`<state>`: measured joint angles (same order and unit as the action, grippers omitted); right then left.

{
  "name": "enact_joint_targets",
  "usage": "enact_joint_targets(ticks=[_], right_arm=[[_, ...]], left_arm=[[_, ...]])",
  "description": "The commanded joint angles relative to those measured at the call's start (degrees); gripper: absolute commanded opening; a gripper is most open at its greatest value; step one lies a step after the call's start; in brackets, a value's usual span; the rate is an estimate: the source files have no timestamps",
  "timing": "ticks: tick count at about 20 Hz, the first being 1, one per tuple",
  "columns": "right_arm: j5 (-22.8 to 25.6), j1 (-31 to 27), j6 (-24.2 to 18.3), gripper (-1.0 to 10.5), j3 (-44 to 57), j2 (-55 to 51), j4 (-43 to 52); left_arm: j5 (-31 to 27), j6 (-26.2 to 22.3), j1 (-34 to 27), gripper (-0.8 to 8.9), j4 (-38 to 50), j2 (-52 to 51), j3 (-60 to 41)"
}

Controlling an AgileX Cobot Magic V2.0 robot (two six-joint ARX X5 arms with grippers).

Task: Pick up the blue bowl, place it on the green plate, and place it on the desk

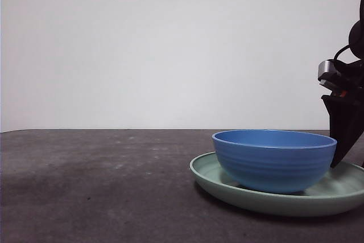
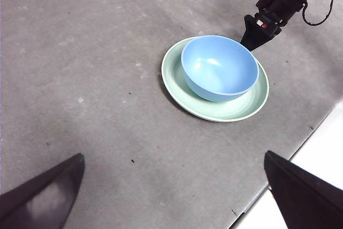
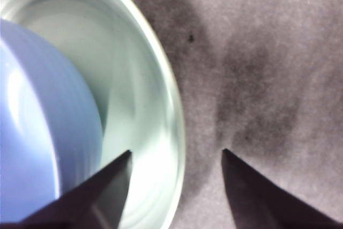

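Dark grey speckled desk (image 1: 85, 186) is seen under a plain white wall, and the blue bowl (image 1: 274, 159) is found sitting upright inside the green plate (image 1: 210, 177), a little off the plate's centre. The right gripper (image 3: 177, 156) is held low with its jaws apart and empty, straddling the plate's rim: one jaw is placed over the plate between rim and bowl, the other outside over bare desk. From this gripper the bowl is therefore just beside, toward the plate's middle. The left gripper (image 2: 171, 186) is kept high and well apart, jaws spread, so the right arm is judged much the nearer
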<state>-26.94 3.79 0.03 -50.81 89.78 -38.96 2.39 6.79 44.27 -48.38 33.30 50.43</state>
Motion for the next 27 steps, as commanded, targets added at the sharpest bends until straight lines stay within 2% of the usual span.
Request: enact_joint_targets(ticks=[1,4,8,14,19,23,27], right_arm=[[-0.22,0.22,-0.81,1.8,-0.96,1.38,0.44],[-0.37,0.22,-0.74,1.5,-0.94,1.90,0.79],[-0.50,0.22,-0.74,0.2,-0.94,2.62,0.90],[-0.55,0.17,-0.33,0.2,-1.46,3.04,0.85],[-1.77,0.66,0.94,0.2,-9.18,3.04,-6.36],[-3.28,3.67,6.16,0.2,-16.72,3.06,-9.09],[-3.23,9.31,12.72,0.2,-18.32,3.72,-4.52]], left_arm=[[-0.15,0.20,0.37,7.02,0.42,0.26,0.55],[-0.17,0.20,0.37,7.02,0.44,0.26,0.55],[-0.15,0.20,0.37,7.02,0.44,0.26,0.55],[-0.15,0.20,0.37,7.02,0.44,0.26,0.55],[-0.17,0.20,0.37,7.02,0.42,0.26,0.55],[-0.17,0.20,0.37,7.02,0.42,0.26,0.55],[-0.15,0.17,0.37,7.02,0.42,0.26,0.55]])
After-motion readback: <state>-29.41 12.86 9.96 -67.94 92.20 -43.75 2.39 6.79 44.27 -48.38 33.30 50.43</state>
